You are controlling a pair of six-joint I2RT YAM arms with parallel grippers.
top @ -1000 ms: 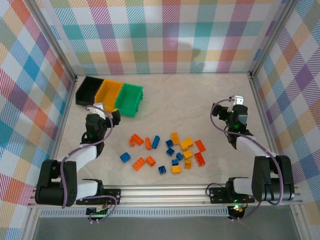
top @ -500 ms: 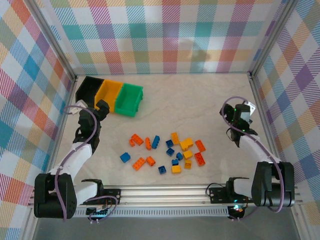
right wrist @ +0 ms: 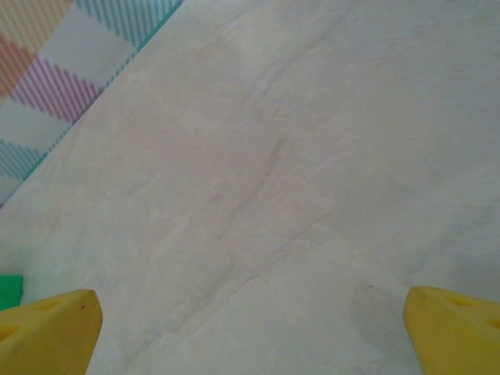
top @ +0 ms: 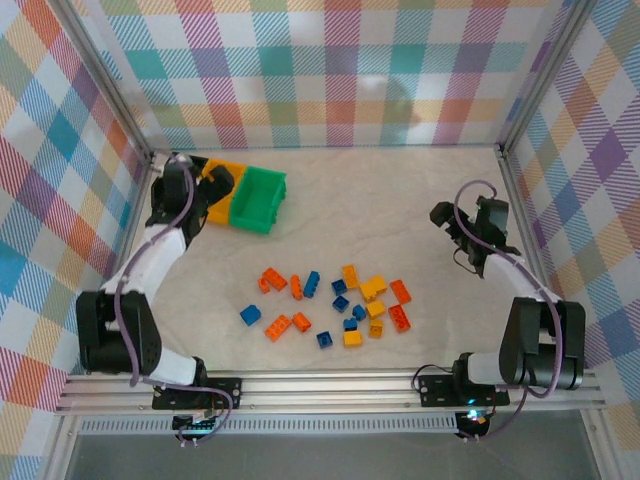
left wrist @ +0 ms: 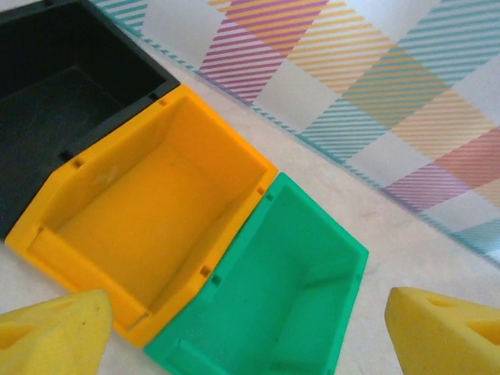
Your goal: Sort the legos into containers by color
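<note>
- legos [top: 341, 302]: orange, yellow and blue bricks lying loose on the table [top: 400, 200], in a scattered cluster at lower middle of the top view.
- containers: black bin [left wrist: 55, 101], yellow-orange bin [left wrist: 148, 207] and green bin [left wrist: 273, 305] stand in one row with walls touching. They sit at upper left of the top view, well apart from the bricks.
- contents: in the left wrist view the yellow-orange and green interiors show bare plastic floor. The black one is too dark to read and is cut by the frame edge.
- left gripper [left wrist: 250, 340]: released, yellow fingertips [left wrist: 55, 336] far apart at the lower corners, gripping nothing, hanging over the bin row.
- right gripper [right wrist: 251, 332]: released, tips spread wide, over bare table at the right of the top view, well apart from the legos.
- surround: plaid walls [top: 330, 70], metal rail [top: 330, 385] along the bottom.
</note>
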